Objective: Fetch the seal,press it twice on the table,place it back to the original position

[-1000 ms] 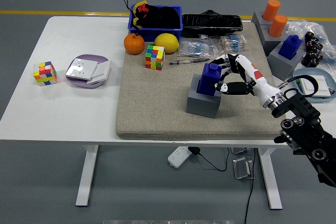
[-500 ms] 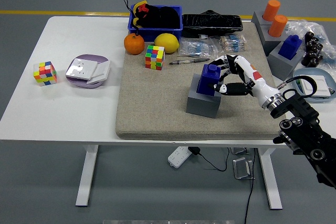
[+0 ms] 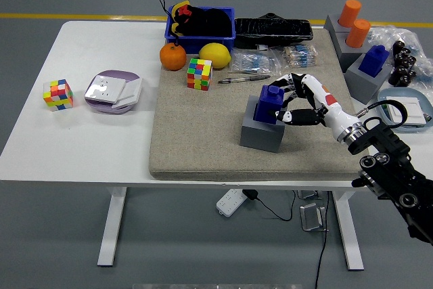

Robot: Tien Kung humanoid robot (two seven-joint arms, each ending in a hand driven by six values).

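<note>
The right robot hand (image 3: 289, 103) curls its fingers around the blue block-shaped seal (image 3: 270, 102), which sits on its grey cube holder (image 3: 262, 132) on the tabletop's beige mat (image 3: 203, 140). The grip looks shallow, so lifting could let the seal slip or drag the holder along.

Right arm (image 3: 396, 174) cut off at lower-right frame edge. Blue seal (image 3: 271, 101) right face hidden behind right hand (image 3: 301, 103); contact unclear. Clear bag (image 3: 411, 38) clipped at right edge. Blue bin (image 3: 200, 30) contents indistinct.
</note>
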